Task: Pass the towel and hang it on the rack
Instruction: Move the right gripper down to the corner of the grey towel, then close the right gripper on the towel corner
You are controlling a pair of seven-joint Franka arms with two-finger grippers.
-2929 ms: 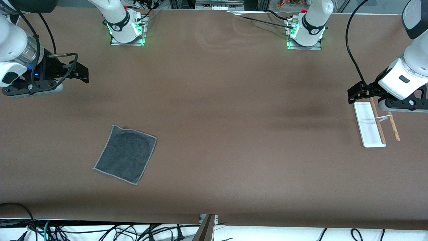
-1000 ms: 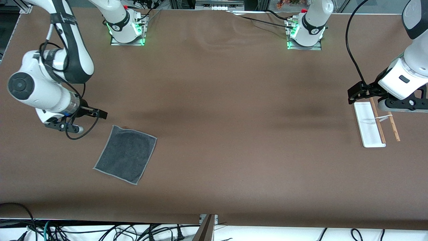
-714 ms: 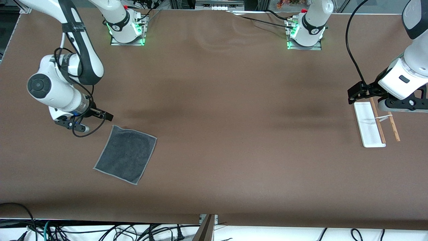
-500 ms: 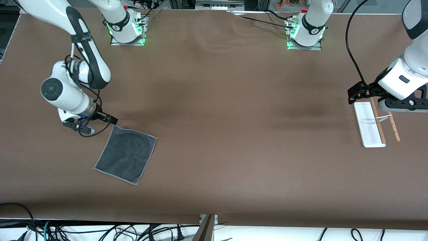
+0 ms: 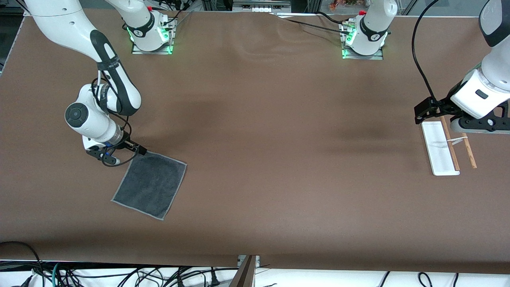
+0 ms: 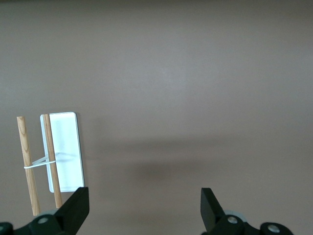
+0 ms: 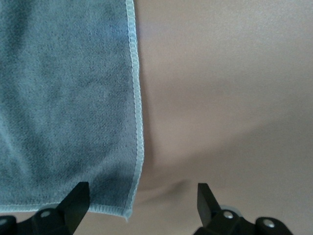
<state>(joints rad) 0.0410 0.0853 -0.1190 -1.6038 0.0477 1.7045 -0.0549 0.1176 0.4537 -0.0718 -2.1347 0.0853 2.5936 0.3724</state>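
Swinging down across the table (image 5: 279, 119) from the right arm's end, right claw (image 5: 140, 150) now low at the towel's (image 5: 150, 184) corner farthest from the front camera, jaws spread wide, corner edge between them in the right wrist view, nothing gripped yet. Towel flat, grey face up, unmoved. Means the pickup looks imminent. Left claw (image 5: 422, 111) waiting released over the rack (image 5: 440, 149) at the left arm's end

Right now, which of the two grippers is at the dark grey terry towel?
The right gripper, open at the dark grey terry towel's corner; the left gripper waits open over the white-based rack.
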